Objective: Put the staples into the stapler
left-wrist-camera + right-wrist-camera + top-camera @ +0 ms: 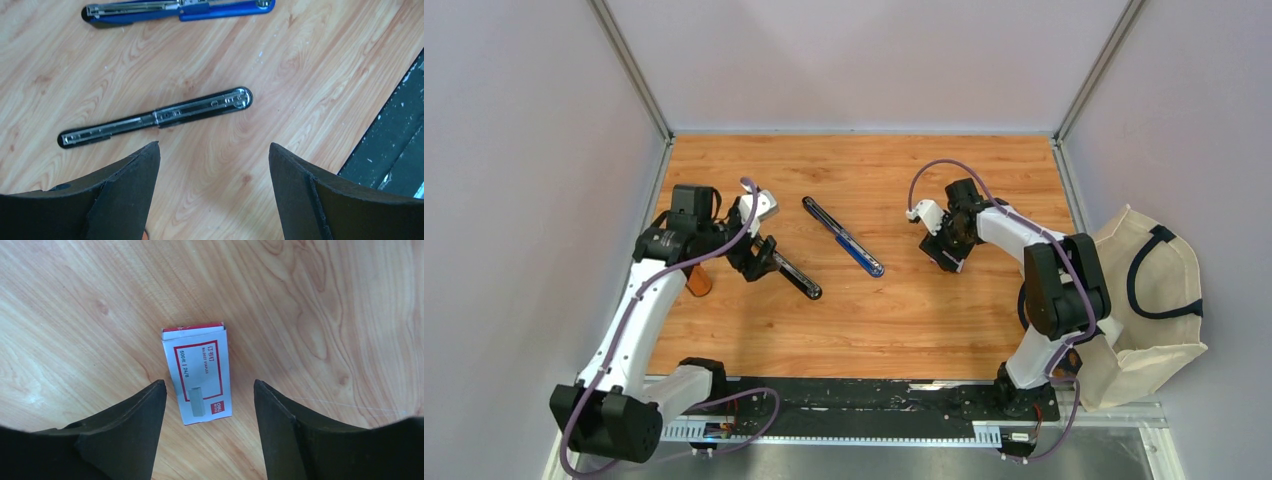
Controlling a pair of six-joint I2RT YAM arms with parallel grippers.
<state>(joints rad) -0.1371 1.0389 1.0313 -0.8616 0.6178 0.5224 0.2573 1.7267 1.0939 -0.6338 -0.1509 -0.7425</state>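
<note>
**Progress:** early; no part of the loading is judged done. The staple box [197, 375] lies flat in the right half of the desk [924, 330] and looks closed. No loose strip is seen anywhere.

Both staplers are laid open flat, rails up. The black stapler [155, 117] is in the left half. The blue stapler [844, 237] is near the middle, a little nearer the far edge. Whether either rail already carries staples cannot be told.

**End effectors:**
- The left end effector [214, 146] is spread wide and empty, high above the black stapler.
- The right end effector [209, 382] is spread wide over the box, one finger to each side, with no contact seen.

**Left to do, as judged:** the box is to be opened, a strip taken out and laid in a rail, and the stapler closed (which stapler is meant is not settled by the views).

**Count:**
- staplers, two
- staple box, one
- end effectors, two
- cloth bag [1159, 300], one, beyond the right edge
</note>
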